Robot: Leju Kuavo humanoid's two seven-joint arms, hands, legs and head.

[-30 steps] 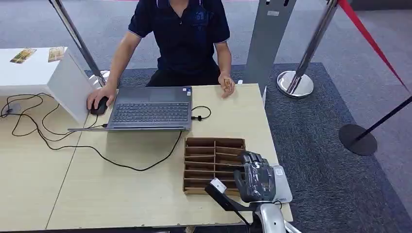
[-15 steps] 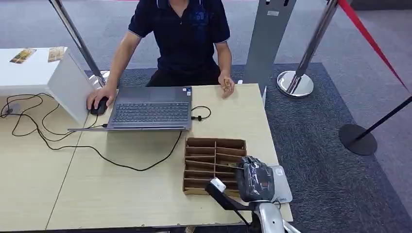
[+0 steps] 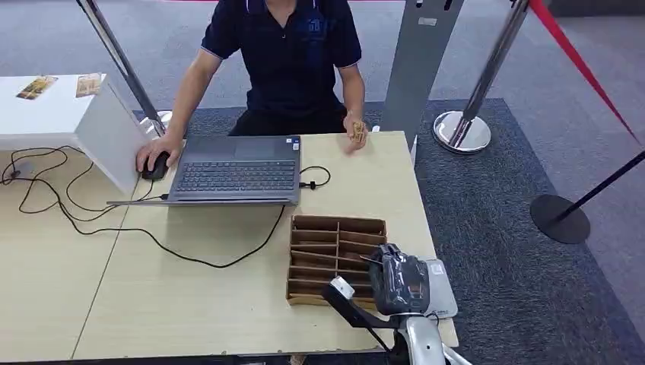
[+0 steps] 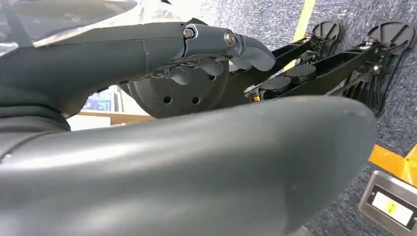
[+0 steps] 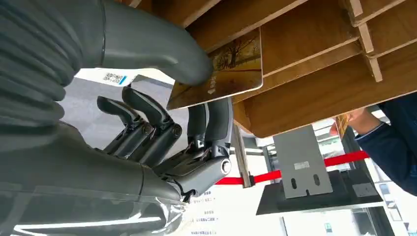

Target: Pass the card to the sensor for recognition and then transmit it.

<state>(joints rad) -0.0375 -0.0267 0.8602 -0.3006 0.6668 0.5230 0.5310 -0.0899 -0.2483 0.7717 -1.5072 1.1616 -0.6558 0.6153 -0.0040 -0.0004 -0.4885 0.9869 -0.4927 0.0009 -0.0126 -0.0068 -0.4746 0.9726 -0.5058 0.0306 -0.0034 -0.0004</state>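
So the right hand point(image 5: 162, 123) is pinching a card point(image 5: 223, 69) between thumb and fingers, right at the wooden slotted organizer point(image 3: 335, 258) on the table point(image 3: 190, 304); looks like it's partly in a slot, hard to tell. Left hand point(image 4: 206, 54) hangs with fingers loosely curled, holding nothing. A person point(image 3: 285, 61) sits behind the laptop point(image 3: 236, 171).

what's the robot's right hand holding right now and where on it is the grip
The right hand pinches a card by one corner, between thumb and fingers.

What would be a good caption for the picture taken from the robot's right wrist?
The right hand pinches a card between thumb and fingers beside the wooden card rack.
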